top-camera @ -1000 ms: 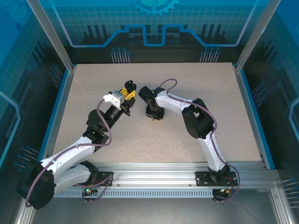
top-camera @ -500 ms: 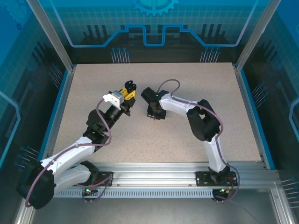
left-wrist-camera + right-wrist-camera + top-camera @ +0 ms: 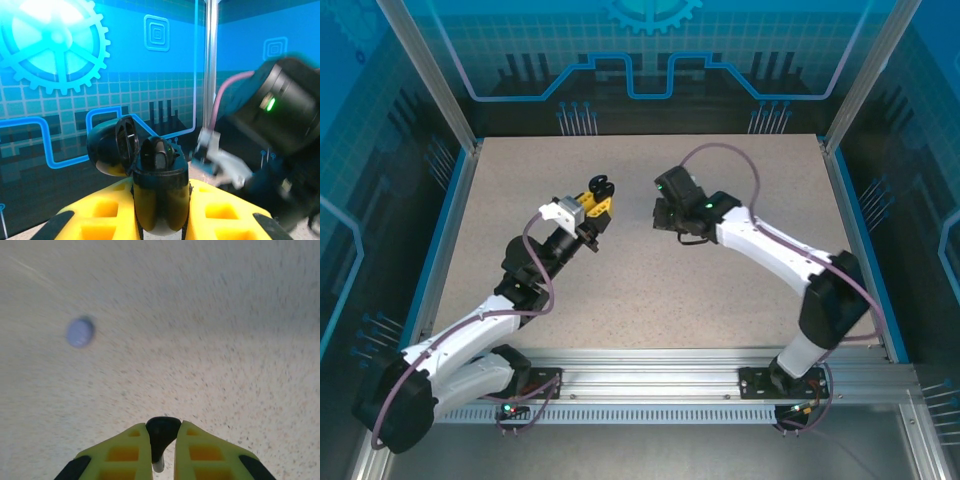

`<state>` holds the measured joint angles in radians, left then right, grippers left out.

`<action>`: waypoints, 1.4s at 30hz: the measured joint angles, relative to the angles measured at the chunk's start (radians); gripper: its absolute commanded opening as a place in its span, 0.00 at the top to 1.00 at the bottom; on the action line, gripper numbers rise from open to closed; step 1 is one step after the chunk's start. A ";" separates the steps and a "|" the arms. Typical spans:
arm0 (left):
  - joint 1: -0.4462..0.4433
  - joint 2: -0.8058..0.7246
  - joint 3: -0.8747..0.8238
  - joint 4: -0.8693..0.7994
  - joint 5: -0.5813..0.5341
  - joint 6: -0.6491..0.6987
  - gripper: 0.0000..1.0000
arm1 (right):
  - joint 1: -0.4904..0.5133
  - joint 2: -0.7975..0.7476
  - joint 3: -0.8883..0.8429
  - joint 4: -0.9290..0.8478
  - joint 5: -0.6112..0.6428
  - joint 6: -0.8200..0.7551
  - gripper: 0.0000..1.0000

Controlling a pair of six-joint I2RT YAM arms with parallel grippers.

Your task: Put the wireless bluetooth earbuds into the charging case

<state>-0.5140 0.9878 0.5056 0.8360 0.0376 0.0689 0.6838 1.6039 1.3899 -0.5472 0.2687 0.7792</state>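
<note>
**Top external view.** The left hand [image 3: 597,201] is raised above the middle of the speckled beige bench [image 3: 650,290]. It is clamped on a glossy black round charging case [image 3: 599,186]. The right hand [image 3: 667,214] faces it from the right, with a gap of bare bench between the two.

**Left wrist view.** The yellow fingers [image 3: 95,215] grip the case's lower body from both sides and hold it upright. Its hinged lid [image 3: 112,147] is swung open to the left. The interior is too dark to tell whether anything sits in it. The right arm's dark wrist [image 3: 282,112], showing a green light, is beside the case on the right and does not touch it.

**Right wrist view.** The right hand's yellow fingers [image 3: 125,452] are closed on a tiny black stemmed earbud [image 3: 162,431]. Its rounded head projects beyond the fingertips, and its pale-tipped stem lies between them, above the bench. A small lilac round thing [image 3: 80,332], blurred, lies on the bench well apart, to the upper left.
</note>
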 measured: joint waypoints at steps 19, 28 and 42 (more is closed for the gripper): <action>0.000 0.032 0.067 -0.049 0.203 -0.044 1.00 | -0.016 -0.279 0.122 0.148 -0.305 -0.364 0.84; -0.016 0.101 0.132 -0.054 0.251 -0.044 1.00 | -0.016 -0.283 0.123 0.168 -0.455 -0.441 0.85; -0.035 0.128 0.159 -0.053 0.267 -0.044 1.00 | 0.006 -0.289 0.111 0.175 -0.496 -0.471 0.86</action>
<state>-0.5491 1.1156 0.6651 0.7826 0.3046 0.0250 0.6899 1.3148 1.5013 -0.3721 -0.2268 0.3080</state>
